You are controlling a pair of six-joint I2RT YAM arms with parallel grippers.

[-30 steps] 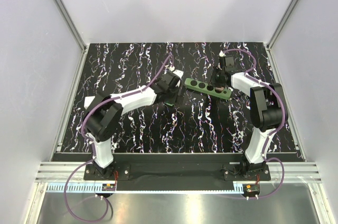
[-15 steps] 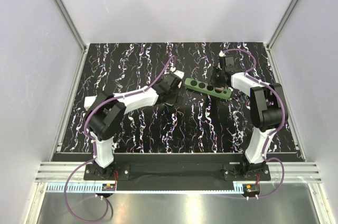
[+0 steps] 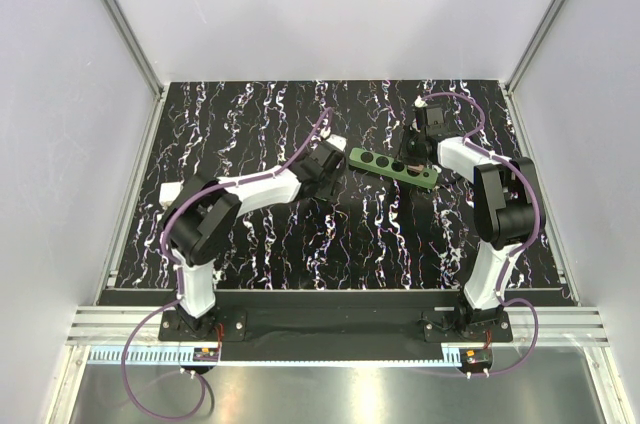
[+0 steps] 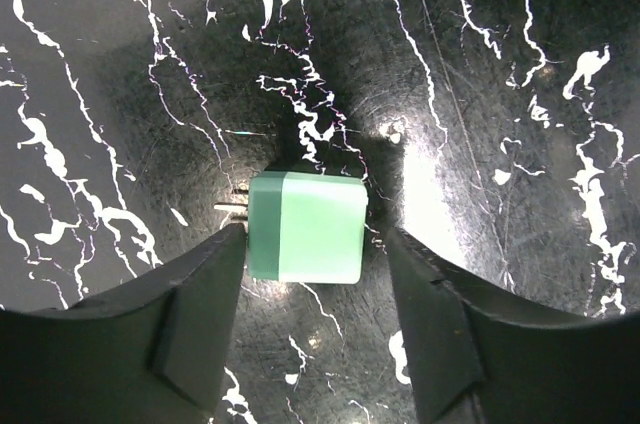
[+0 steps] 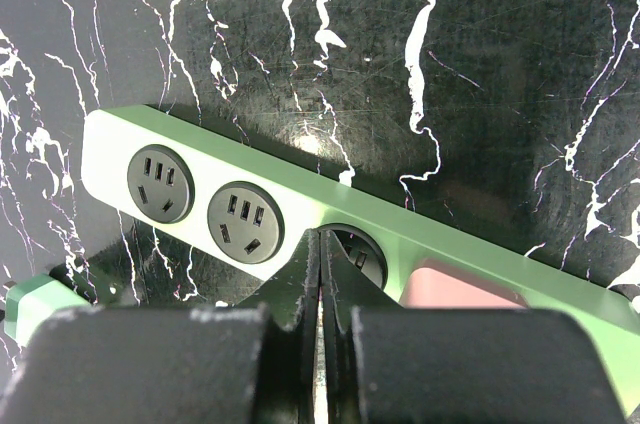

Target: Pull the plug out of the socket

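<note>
The green plug (image 4: 305, 227) lies on the black marbled table, out of the socket, with its metal prongs (image 4: 232, 202) pointing left. My left gripper (image 4: 315, 244) is open with one finger on each side of the plug; there is a gap at the right finger. The socket, a long green power strip (image 3: 393, 167), lies slanted at the middle right, and its round holes that show are empty. My right gripper (image 5: 320, 239) is shut and empty, its tips resting on the strip (image 5: 300, 194) at the third hole. The plug's corner shows at the lower left of the right wrist view (image 5: 30, 306).
White side walls and aluminium posts bound the marbled mat (image 3: 250, 234). My left arm (image 3: 250, 189) reaches across the middle of the mat towards the strip's left end. My right arm (image 3: 500, 204) stands at the right side.
My left gripper has moved a little down and to the right, closer to the strip's left end. The right gripper and the strip have not moved.
</note>
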